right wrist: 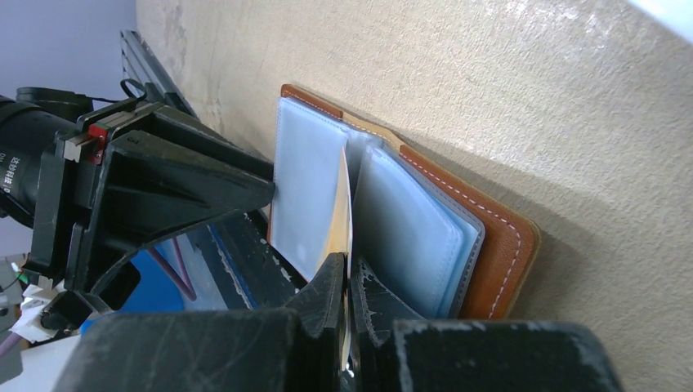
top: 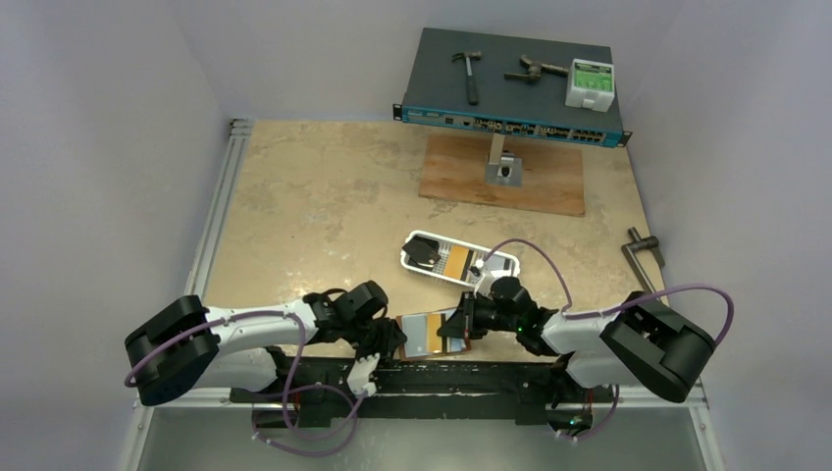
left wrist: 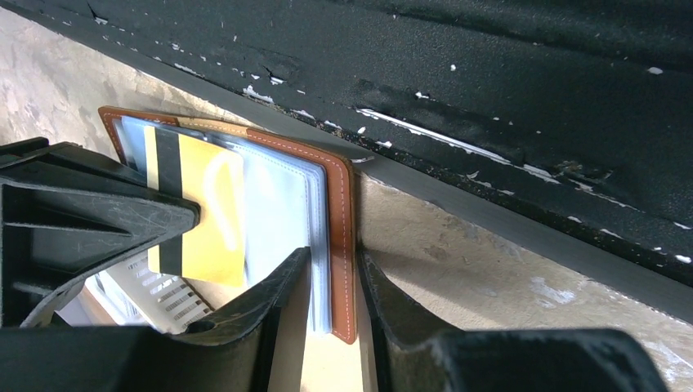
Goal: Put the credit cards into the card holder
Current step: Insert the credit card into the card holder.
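The brown leather card holder (top: 424, 336) lies open near the table's front edge, its clear sleeves (right wrist: 409, 237) fanned upward. My left gripper (left wrist: 333, 258) has one finger on each side of the holder's stitched edge (left wrist: 342, 220) but stands part open. A yellow credit card (left wrist: 204, 212) with a black stripe is clamped in my right gripper (right wrist: 350, 273), which is shut on it. That card stands on edge with its far end between two sleeves. In the top view the left gripper (top: 390, 340) and right gripper (top: 459, 329) face each other across the holder.
A white slotted tray (top: 502, 263) holding more cards sits just behind the holder. The black base rail (top: 442, 378) runs right along the holder's near side. At the back are a wooden board (top: 502, 177) and a network switch (top: 510, 93) carrying tools. A metal handle (top: 643, 257) lies at the right.
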Robot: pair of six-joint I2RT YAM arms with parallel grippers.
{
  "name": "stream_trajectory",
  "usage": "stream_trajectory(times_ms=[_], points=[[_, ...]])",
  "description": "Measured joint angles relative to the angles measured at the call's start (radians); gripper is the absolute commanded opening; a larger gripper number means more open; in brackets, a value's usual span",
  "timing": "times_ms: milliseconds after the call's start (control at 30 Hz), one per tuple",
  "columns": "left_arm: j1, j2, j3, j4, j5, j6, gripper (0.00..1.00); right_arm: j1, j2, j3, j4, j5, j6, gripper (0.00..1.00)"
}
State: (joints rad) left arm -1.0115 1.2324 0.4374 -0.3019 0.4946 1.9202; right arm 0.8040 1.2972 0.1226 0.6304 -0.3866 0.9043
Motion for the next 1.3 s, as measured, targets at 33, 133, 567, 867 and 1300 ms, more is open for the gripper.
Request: stream_trajectory(times_ms=[33, 133, 567, 867, 1300], points=[[0.0, -0.002, -0.002, 0.002, 0.0, 0.0, 0.26, 0.0, 0.005, 0.004, -0.002, -0.002, -0.001, 0.0], [-0.004, -0.006, -0.007, 0.01, -0.002, -0.007, 0.26, 0.0, 0.015, 0.015, -0.011, -0.006, -0.003, 0.0], [-0.006, -0.021, -0.026, 0.029, -0.006, -0.016, 0.24, 0.01, 0.036, 0.059, -0.074, -0.019, -0.006, 0.03], [-0.012, -0.029, -0.033, 0.027, -0.009, -0.017, 0.2, 0.034, -0.003, 0.06, -0.135, -0.013, 0.018, 0.05], [-0.019, -0.039, -0.042, 0.029, -0.01, -0.026, 0.19, 0.055, -0.12, 0.045, -0.266, 0.067, 0.068, 0.07]])
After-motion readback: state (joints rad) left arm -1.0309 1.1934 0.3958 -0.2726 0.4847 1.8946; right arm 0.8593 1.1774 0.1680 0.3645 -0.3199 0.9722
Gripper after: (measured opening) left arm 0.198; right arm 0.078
